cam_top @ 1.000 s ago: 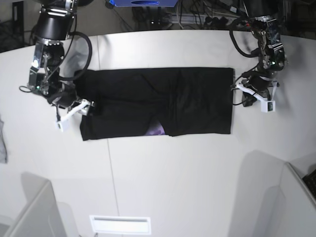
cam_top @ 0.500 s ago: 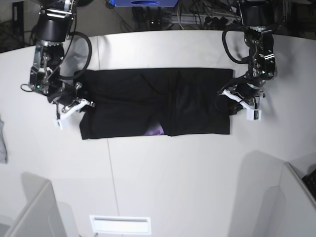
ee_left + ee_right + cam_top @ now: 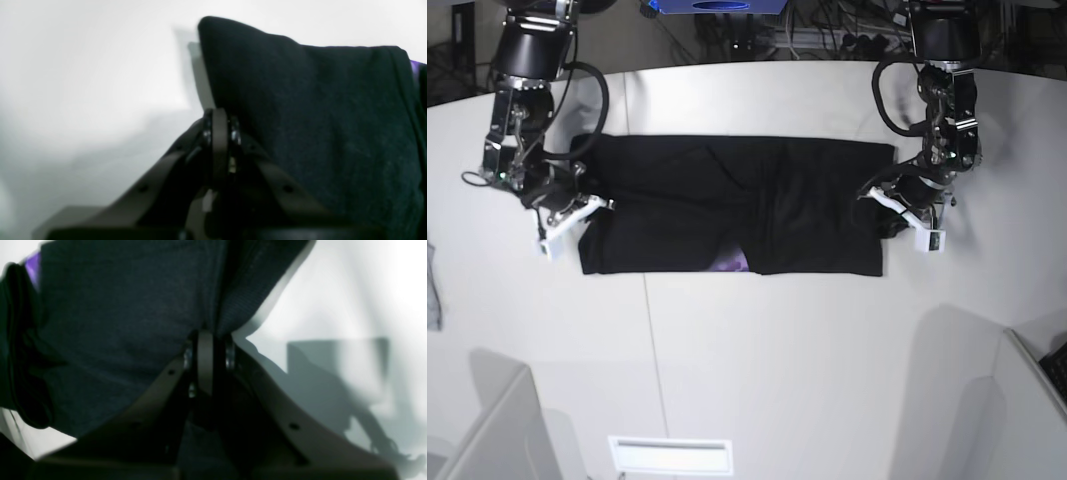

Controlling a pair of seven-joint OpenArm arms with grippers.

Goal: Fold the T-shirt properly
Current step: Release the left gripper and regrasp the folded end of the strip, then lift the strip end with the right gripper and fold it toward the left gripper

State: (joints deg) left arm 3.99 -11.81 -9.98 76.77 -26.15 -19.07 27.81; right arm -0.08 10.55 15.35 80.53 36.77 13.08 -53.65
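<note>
t-shirt (image 3: 737,205): black cloth folded into a long band lying flat across the white table (image 3: 757,360), its long sides running between the two arms; a small patch of purple print shows at the near edge, about the middle of the band.
t-shirt, left wrist view (image 3: 320,126): dark knit fabric fills the right half, one corner raised against the pale tabletop; a sliver of purple shows at the far right edge.
t-shirt, right wrist view (image 3: 116,323): dark fabric fills the upper left, with a ribbed hem running down into the fingers; a purple patch sits at the top left corner.
left gripper (image 3: 897,210): at the band's end on the right of the base view, over its edge; jaws drawn together with cloth between them, pinching the t-shirt's edge.
left gripper, own camera (image 3: 218,130): fingers pressed close, fabric lying right against them.
right gripper (image 3: 577,208): at the band's other end, on the left of the base view, at the cloth's edge; jaws nearly together, clamped on the hem.
right gripper, own camera (image 3: 206,346): fingers meet where the hem gathers into them.
grey cloth (image 3: 433,290): a scrap at the far left edge of the base view, well apart from the t-shirt.
</note>
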